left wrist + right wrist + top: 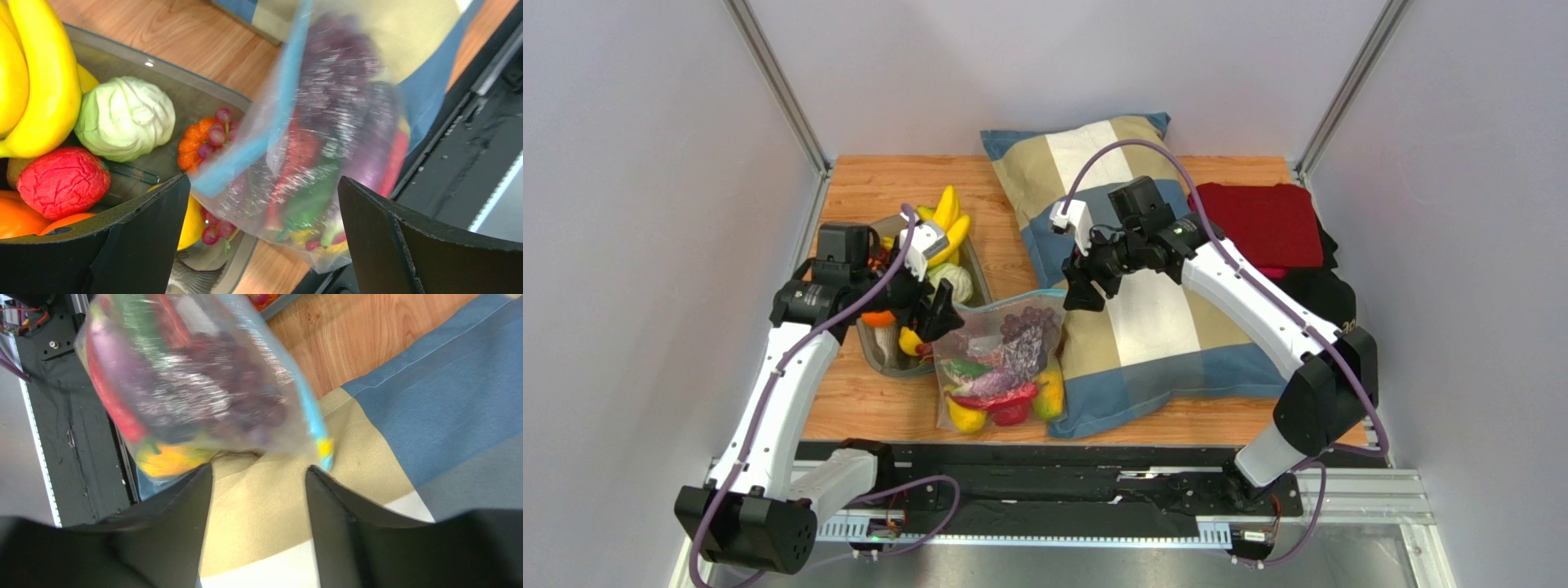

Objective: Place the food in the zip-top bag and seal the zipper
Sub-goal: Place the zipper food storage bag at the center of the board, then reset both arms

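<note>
Wrist views show left tool (264,245) spread wide, right tool (258,478) parted, neither pinching the zip-top bag (331,135).

The scene was lit brightly and evenly, with soft shadows; the zip-top bag (344,122) was smeared by motion blur and streaked with glare.

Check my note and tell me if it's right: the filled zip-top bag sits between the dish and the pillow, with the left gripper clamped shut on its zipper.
Wrong on the gripper. The left wrist view shows the left gripper open, fingers wide apart, with the zipper beyond them, unheld. The zip-top bag does sit between the dish and the pillow.
</note>
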